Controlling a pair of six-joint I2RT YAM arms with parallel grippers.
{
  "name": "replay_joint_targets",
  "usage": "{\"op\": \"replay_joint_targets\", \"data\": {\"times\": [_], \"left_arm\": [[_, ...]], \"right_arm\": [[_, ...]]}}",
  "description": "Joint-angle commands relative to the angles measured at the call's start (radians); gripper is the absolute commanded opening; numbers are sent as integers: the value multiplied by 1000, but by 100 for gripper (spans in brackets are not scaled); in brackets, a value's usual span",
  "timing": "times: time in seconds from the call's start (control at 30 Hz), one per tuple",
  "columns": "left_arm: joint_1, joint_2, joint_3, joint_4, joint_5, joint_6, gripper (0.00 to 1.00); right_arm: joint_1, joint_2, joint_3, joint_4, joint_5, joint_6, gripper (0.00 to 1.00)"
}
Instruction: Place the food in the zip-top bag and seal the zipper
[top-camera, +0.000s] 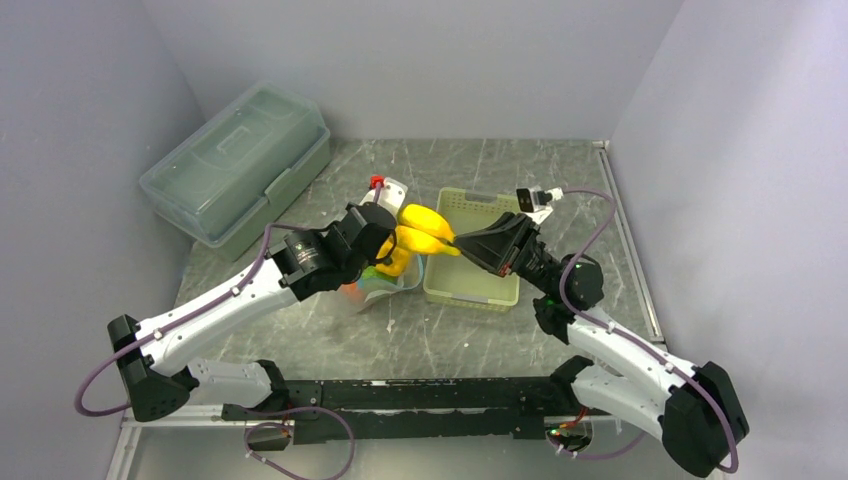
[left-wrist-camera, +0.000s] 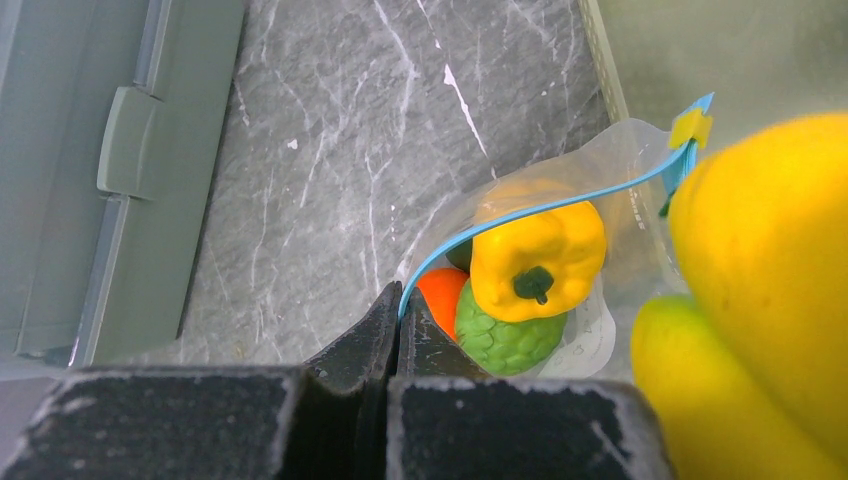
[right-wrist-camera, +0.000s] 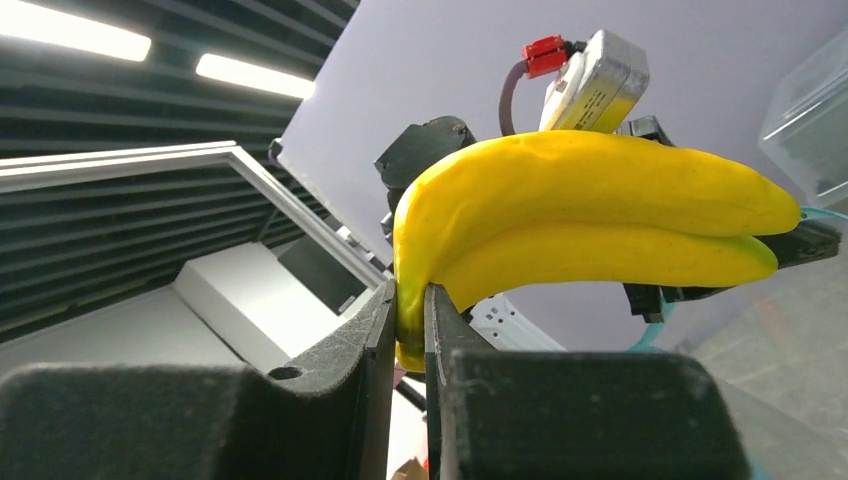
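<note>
Closest in, the left gripper (left-wrist-camera: 396, 300) is pinching shut on the blue zipper (left-wrist-camera: 540, 208) of the bag (left-wrist-camera: 632, 205), holding its mouth open over the table (left-wrist-camera: 330, 150). A yellow pepper (left-wrist-camera: 540, 255), an orange (left-wrist-camera: 440, 290) and a bumpy green fruit (left-wrist-camera: 505, 340) are lying inside. Further right, the right gripper (right-wrist-camera: 410, 300) is clamping the bananas (right-wrist-camera: 590, 215) by their stem end, close to the bag's mouth, with the basket (top-camera: 470, 298) sitting just beyond.

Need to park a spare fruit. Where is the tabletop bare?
Bare grey marble tabletop lies between the pale green perforated basket and the arm bases, and behind the basket. Crowded left of it: clear zip-top bag, yellow banana bunch.
</note>
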Motion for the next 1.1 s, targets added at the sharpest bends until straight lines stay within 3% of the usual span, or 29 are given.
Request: {"op": "replay_joint_targets", "data": {"times": [0.0,0.2,0.5,1.07], "left_arm": [[-1,-31,45,28,-2,-27,0],[-1,-33,49,23,4,-30,0],[-1,-55,43,28,28,-24,0],[-1,-66,32,33,45,-20,0]], "right_arm": [[27,25,-19,163,-4,43,0],[59,80,-69,263,6,63,0],[105,266,-127,541,27,126,0],[203,471,13,548,-21,72,0]]}}
